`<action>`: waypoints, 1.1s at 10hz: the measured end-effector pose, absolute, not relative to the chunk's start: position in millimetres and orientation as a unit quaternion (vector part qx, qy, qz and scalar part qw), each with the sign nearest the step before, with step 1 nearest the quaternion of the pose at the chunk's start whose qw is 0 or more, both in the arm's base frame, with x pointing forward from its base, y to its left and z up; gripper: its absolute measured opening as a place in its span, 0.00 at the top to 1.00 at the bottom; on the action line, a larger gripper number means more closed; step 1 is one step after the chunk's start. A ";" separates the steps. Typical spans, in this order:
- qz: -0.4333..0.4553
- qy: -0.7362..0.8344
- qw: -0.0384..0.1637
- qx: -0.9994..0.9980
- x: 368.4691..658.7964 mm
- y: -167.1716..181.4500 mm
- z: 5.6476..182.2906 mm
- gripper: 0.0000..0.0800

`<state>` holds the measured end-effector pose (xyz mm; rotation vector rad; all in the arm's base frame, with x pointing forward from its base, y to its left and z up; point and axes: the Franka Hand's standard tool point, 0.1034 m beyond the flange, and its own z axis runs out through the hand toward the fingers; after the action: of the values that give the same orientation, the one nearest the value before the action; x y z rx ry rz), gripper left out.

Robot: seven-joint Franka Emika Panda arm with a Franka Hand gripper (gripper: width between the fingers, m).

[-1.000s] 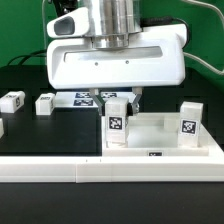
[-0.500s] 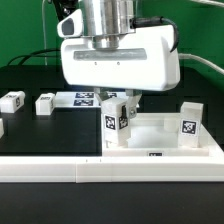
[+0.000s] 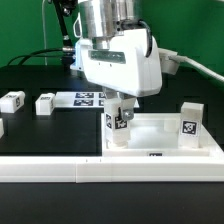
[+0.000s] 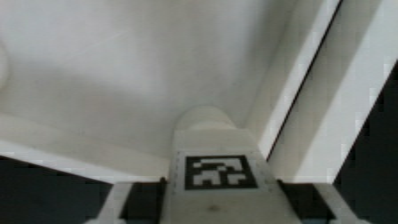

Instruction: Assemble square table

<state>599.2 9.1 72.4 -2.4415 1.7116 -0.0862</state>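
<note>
Two views logged. Exterior: we see the tool clamped on a white tagged leg standing at a corner of the square table, on the black bench. Wrist alone: that leg's tag close-up.

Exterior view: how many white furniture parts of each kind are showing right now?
Legs: 4 (far-left leg, second leg, gripped leg in the jaws, corner leg upright)
Square table top: 1
Total: 5
A cut-off white scrap at the exterior view's left edge is not counted.
</note>
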 end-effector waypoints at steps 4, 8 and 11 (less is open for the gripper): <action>-0.032 0.514 0.076 -0.854 598.9 9.8 72.6 0.23; -0.039 0.282 0.064 -0.957 598.2 14.9 73.2 0.19; -0.040 0.155 0.057 -0.985 597.9 8.6 73.4 0.19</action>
<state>597.9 8.6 73.4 -2.9885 0.4698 -0.1219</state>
